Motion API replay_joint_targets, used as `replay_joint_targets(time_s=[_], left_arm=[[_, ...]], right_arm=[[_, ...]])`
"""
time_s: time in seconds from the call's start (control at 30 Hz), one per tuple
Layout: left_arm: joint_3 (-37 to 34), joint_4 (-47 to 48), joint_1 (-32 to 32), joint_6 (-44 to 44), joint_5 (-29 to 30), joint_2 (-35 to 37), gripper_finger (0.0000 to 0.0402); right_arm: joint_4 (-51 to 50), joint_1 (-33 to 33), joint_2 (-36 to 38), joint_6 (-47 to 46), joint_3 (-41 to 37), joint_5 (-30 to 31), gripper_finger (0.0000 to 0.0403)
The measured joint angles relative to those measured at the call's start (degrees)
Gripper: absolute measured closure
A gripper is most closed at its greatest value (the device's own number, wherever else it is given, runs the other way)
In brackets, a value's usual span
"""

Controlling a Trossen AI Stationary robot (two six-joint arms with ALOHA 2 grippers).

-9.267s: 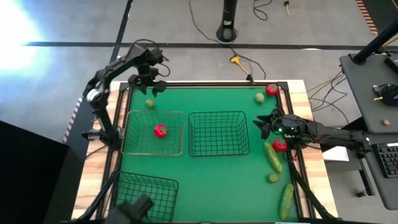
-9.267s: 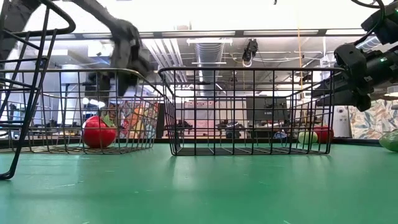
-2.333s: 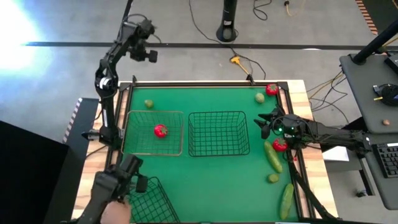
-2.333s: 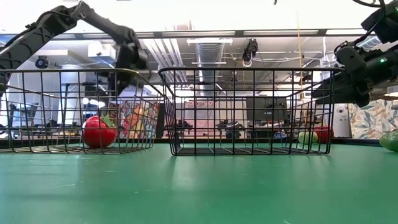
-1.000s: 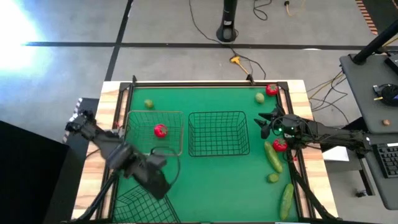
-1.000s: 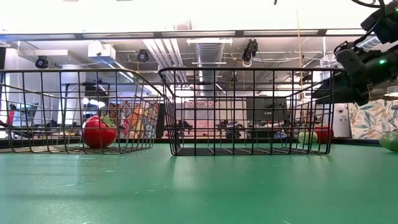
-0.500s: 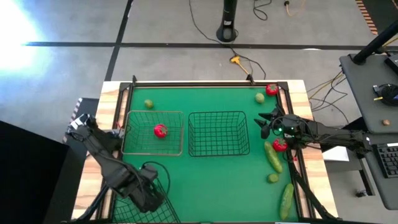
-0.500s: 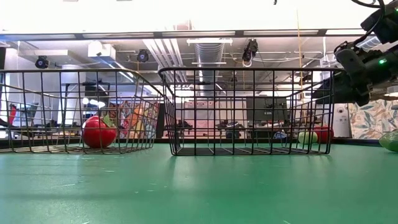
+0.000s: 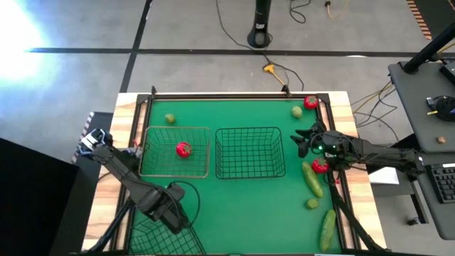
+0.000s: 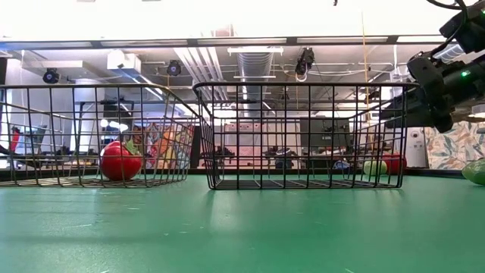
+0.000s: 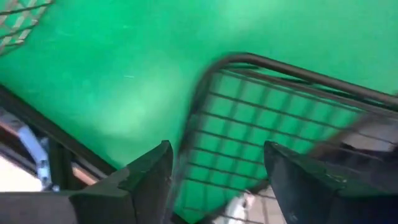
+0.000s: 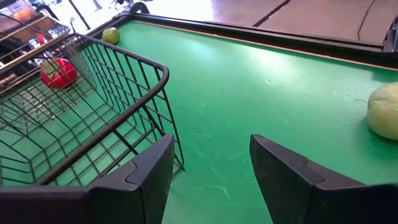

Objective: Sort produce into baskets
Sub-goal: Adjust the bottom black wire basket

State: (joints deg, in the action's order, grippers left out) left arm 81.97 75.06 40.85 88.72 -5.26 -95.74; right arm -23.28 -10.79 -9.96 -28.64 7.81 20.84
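My left gripper (image 9: 173, 213) is open above the far corner of the dark basket (image 9: 158, 231) at the table's near left; in the left wrist view (image 11: 217, 180) that basket's rim (image 11: 261, 62) runs between its fingers. I cannot tell whether they touch it. My right gripper (image 9: 301, 143) is open and empty, right of the middle dark basket (image 9: 249, 153). A red tomato (image 9: 183, 149) lies in the paler brownish basket (image 9: 158, 171). Two cucumbers (image 9: 311, 179) (image 9: 327, 227), two tomatoes (image 9: 320, 166) (image 9: 311, 102) and yellow-green fruits (image 9: 296, 111) (image 9: 312, 203) (image 9: 170, 119) lie on the mat.
The green mat (image 9: 242, 206) has a raised dark frame (image 9: 234, 95) around it. Open mat lies in front of the middle basket. In the right wrist view the middle basket's corner (image 12: 163, 73) is close to my right gripper, and a yellow-green fruit (image 12: 384, 111) lies beyond it.
My left gripper has moved far across toward the table's near edge, over the near-left basket. My right arm has kept still, and no produce has moved.
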Motion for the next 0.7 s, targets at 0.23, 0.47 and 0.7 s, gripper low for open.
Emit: replay_joint_targets(time_s=[0.23,0.47,0.7], left_arm=[[-8.57,-0.06,-3.3,0.41,-2.76,0.86,0.0171],[-12.76,-3.09,-9.3,2.16,2.06,3.81,0.0171],[-17.18,-1.27,-13.61,5.62,4.92,9.93,0.0171]], right_arm=[[0.01,0.0,0.0,-0.81,0.0,-0.21,0.0199],[-0.01,0.01,0.0,-0.96,-0.02,-0.35,0.0199],[-0.14,0.02,-0.04,-1.56,-0.15,-3.23,0.0199]])
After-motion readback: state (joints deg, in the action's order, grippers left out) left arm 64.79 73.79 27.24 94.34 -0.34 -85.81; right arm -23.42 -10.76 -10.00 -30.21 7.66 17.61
